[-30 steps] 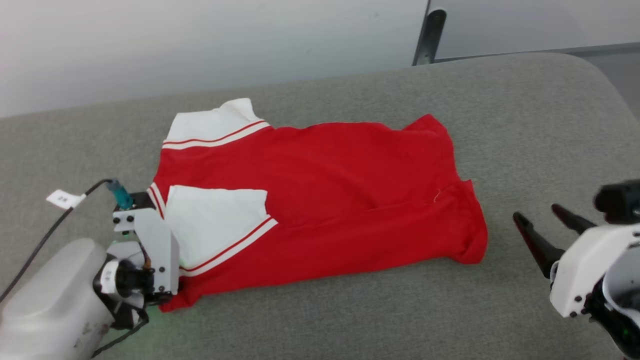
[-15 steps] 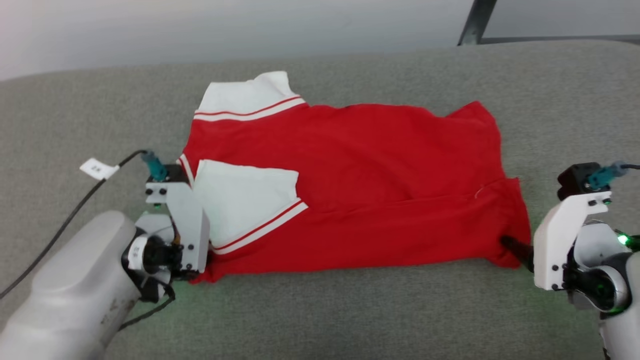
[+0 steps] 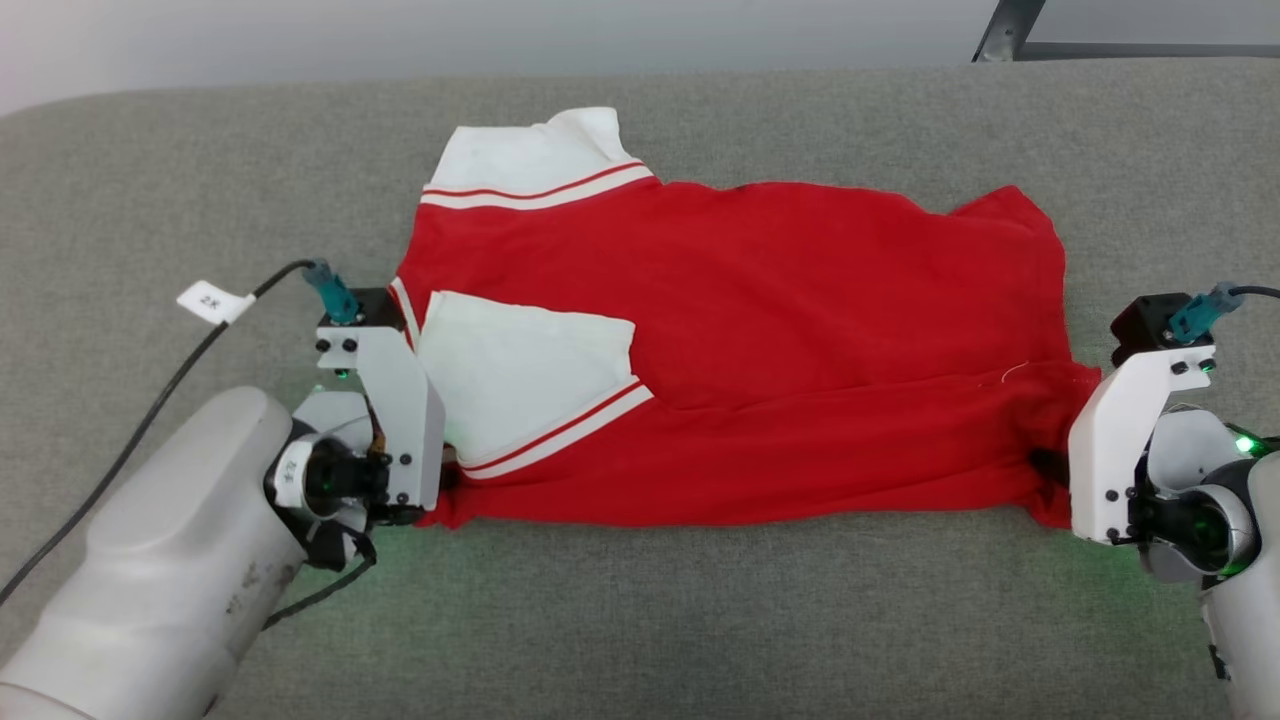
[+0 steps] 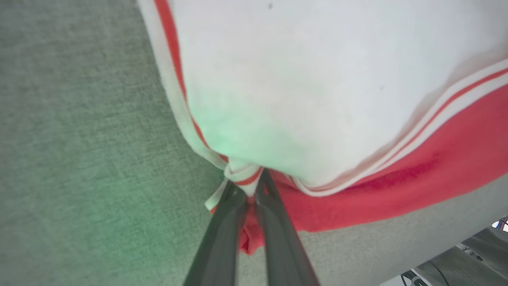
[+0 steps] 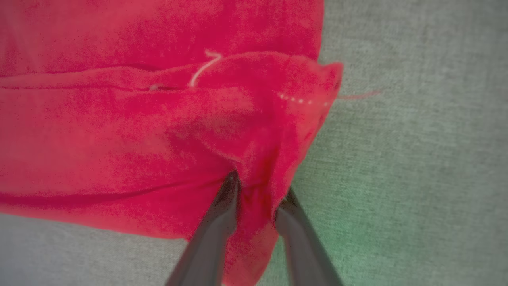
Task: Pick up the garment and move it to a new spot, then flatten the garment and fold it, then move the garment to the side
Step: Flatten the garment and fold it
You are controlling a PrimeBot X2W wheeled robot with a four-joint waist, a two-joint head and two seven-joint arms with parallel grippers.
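My left pincer (image 4: 247, 190) is clenched on the red jersey T-shirt (image 3: 780, 320). In my left wrist view the two dark fingers meet at the lower middle of the frame, with the striped trim and a tuck of red cloth nipped between them. In the head view that pincer sits at the shirt's lower left corner, its tips hidden behind the white mount.

The shirt lies spread across the middle of the frame on the grey fabric surface (image 3: 700, 620). One white sleeve (image 3: 520, 370) is folded onto the red body at the left, and the other white sleeve (image 3: 535, 160) pokes out at the upper left.

My right pincer (image 5: 257, 192) is at the shirt's lower right corner. In the right wrist view its fingers stand a little apart at the lower middle, with a bunched fold of the red hem between them. Whether they are pressing that fold I cannot tell. A loose white thread (image 5: 203, 67) curls on the cloth above them.
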